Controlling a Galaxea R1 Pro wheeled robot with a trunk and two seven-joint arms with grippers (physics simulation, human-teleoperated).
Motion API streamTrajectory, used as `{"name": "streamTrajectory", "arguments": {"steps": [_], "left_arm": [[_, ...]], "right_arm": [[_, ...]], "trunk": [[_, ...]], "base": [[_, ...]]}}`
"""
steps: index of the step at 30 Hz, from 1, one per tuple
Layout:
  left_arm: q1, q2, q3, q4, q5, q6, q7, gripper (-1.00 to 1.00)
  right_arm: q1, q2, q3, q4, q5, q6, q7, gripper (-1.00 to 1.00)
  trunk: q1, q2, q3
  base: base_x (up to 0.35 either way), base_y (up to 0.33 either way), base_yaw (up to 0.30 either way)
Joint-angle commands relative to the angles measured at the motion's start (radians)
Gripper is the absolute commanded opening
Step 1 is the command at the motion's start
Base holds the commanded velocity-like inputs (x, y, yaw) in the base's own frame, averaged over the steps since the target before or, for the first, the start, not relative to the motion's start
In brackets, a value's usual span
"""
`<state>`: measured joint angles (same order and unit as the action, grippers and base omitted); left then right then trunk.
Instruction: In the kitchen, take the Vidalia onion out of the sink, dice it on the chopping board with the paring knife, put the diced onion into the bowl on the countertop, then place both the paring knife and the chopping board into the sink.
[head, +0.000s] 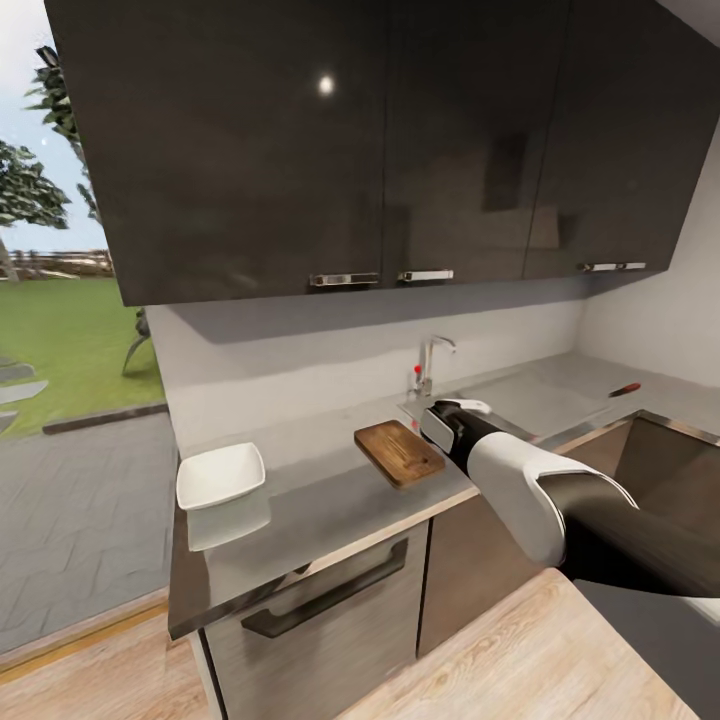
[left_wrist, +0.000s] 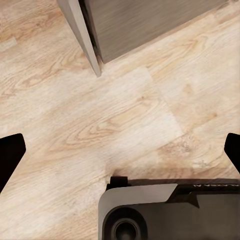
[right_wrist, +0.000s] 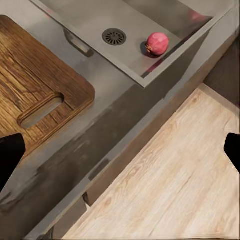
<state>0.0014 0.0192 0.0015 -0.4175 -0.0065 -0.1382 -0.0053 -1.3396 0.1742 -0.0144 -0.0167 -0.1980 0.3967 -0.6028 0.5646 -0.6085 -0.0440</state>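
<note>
One small pinkish-red Vidalia onion (right_wrist: 157, 43) lies in the grey steel sink (right_wrist: 95, 15), just beside the drain. Right gripper (right_wrist: 120, 150) empty, fingers spread. Advance over the basin, then descend vertically onto the bulb.

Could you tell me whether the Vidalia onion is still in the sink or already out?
In: the Vidalia onion rests on the sink floor beside the drain.

kitchen | dark cabinets (head: 300, 150) | countertop (head: 320, 480) | sink (right_wrist: 95, 22), tap (head: 430, 362)
</note>
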Motion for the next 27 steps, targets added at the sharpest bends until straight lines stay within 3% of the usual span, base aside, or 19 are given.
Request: {"name": "streamTrajectory", "arguments": {"steps": [1, 11, 27], "left_arm": [[0.000, 0.000, 0.000, -0.001, 0.000, -0.001, -0.001, 1.00], [0.000, 0.001, 0.000, -0.001, 0.000, -0.001, -0.001, 1.00], [0.000, 0.001, 0.000, -0.001, 0.000, -0.001, 0.000, 1.00]], "right_arm": [[0.000, 0.000, -0.001, -0.002, -0.003, 0.005, -0.018, 1.00], [0.000, 0.000, -0.001, -0.002, -0.003, 0.006, -0.034, 1.00], [0.001, 0.000, 0.000, -0.002, -0.004, 0.008, -0.035, 1.00]], "trunk": [[0.000, -0.002, -0.002], [0.000, -0.002, -0.002], [0.000, -0.002, -0.009]], "base": [[0.007, 0.000, 0.000], [0.111, 0.085, 0.000], [0.004, 0.004, 0.000]]}}
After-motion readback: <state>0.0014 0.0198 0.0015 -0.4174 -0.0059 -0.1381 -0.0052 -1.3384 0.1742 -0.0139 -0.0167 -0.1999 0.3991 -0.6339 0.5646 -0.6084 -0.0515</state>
